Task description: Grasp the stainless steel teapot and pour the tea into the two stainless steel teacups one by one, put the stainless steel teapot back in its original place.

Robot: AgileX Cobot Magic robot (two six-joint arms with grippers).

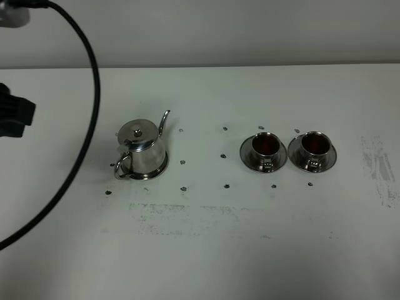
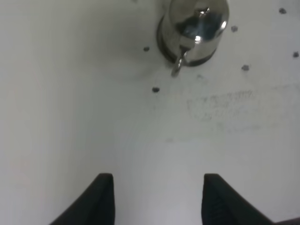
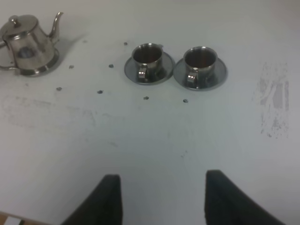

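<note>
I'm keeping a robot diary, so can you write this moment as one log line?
teapot: on its disc, untouched | teacups: both hold tea | left gripper: open, empty | right gripper: open, empty

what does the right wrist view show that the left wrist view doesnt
Only the right wrist view shows the two stainless steel teacups on their saucers, the scuffed patch on the table, and the right gripper, jaws apart and empty. Only the left wrist view shows the left gripper, also open and empty. Both show the stainless steel teapot and the dark dots on the white table.
</note>
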